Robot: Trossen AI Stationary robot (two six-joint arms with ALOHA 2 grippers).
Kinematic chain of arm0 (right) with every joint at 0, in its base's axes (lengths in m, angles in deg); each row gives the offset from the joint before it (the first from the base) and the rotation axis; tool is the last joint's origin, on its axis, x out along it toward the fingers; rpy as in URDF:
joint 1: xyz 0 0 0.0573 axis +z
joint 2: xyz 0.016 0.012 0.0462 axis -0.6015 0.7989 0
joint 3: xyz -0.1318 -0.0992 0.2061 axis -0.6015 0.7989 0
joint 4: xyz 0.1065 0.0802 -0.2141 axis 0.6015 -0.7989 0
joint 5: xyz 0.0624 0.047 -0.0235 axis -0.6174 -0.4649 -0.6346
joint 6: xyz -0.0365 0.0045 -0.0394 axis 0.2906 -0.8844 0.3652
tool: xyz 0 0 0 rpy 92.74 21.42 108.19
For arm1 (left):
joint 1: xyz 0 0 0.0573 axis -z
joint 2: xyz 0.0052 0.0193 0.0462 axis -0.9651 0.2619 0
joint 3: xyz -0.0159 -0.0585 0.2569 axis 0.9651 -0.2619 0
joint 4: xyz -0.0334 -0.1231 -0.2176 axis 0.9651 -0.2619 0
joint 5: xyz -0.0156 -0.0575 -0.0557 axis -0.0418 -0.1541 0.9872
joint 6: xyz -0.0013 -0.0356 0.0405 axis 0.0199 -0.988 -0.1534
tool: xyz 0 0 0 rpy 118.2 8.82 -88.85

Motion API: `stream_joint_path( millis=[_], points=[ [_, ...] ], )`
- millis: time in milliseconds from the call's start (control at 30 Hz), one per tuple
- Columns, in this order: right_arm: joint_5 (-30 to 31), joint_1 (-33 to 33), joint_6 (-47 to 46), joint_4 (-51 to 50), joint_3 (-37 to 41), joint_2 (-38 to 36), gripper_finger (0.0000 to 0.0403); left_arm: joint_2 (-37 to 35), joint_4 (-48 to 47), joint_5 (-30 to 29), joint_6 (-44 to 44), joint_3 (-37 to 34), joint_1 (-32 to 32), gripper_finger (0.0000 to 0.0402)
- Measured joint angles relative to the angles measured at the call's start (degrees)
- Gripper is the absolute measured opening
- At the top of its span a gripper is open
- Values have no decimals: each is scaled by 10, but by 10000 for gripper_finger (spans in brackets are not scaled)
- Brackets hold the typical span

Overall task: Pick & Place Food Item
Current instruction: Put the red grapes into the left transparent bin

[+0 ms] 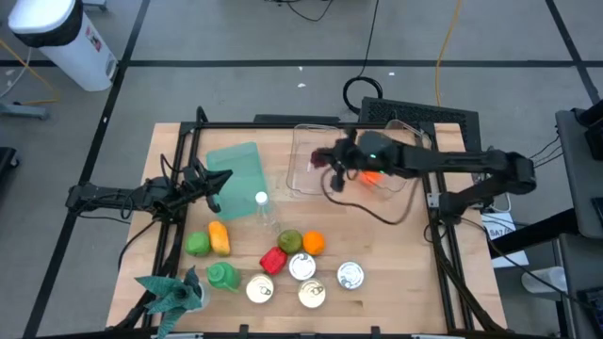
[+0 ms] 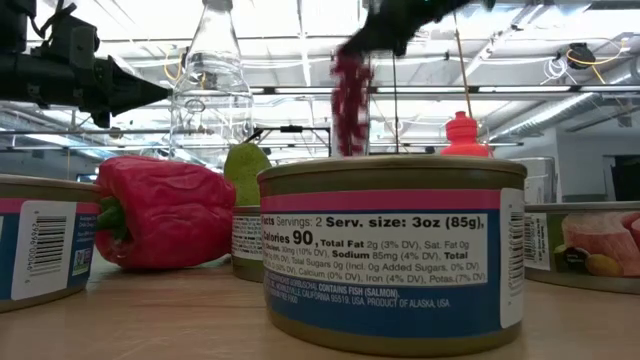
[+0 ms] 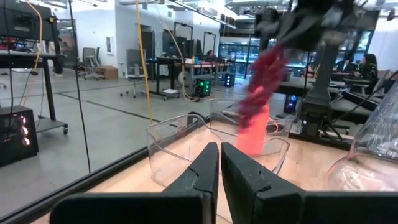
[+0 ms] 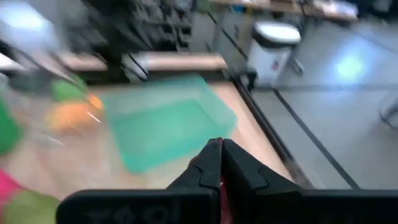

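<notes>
Your right gripper (image 1: pixel 332 166) hangs over the clear plastic container (image 1: pixel 303 149) at about one o'clock on the table, its jaws pinched fully together on the top of a bunch of dark red grapes (image 2: pixel 350 95), which dangles below it. Holding it by the stem end lets the bunch hang free, so it should drop cleanly when you let go. The bunch is in the air, above the container's rim and not yet resting in anything; an orange-red bottle stands beside the container, under the arm.

Your left gripper (image 1: pixel 209 185) waits at nine o'clock, jaws closed on nothing, just beside the green lid (image 1: pixel 237 175), well clear of the right arm's path.

The rest of the food sits grouped at six o'clock: red bell pepper (image 1: pixel 272 260), pear (image 1: pixel 289 241), orange (image 1: pixel 313 243) and salmon tins (image 1: pixel 302 267), with a clear water bottle (image 1: pixel 265 213) standing just behind them. That leaves the container end open for placing, so you judge the grapes are at the carry stage
</notes>
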Motion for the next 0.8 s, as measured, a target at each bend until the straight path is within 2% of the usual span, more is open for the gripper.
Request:
stream_joint_path(
  millis=[133,267,567,667,800],
  points=[
    [-19,-37,6,35,8,58,0,0,0,0,0,0,0,26],
    [-63,-56,-18,37,9,106,0,0,-2,0,2,0,0,26],
    [-72,-42,-34,18,9,118,10,0,-3,0,4,0,0,26],
    [-72,-38,-40,16,9,117,37,0,-3,0,2,0,0,26],
    [-71,-37,-60,16,9,118,104,0,-3,0,-3,0,0,26]
  ],
)
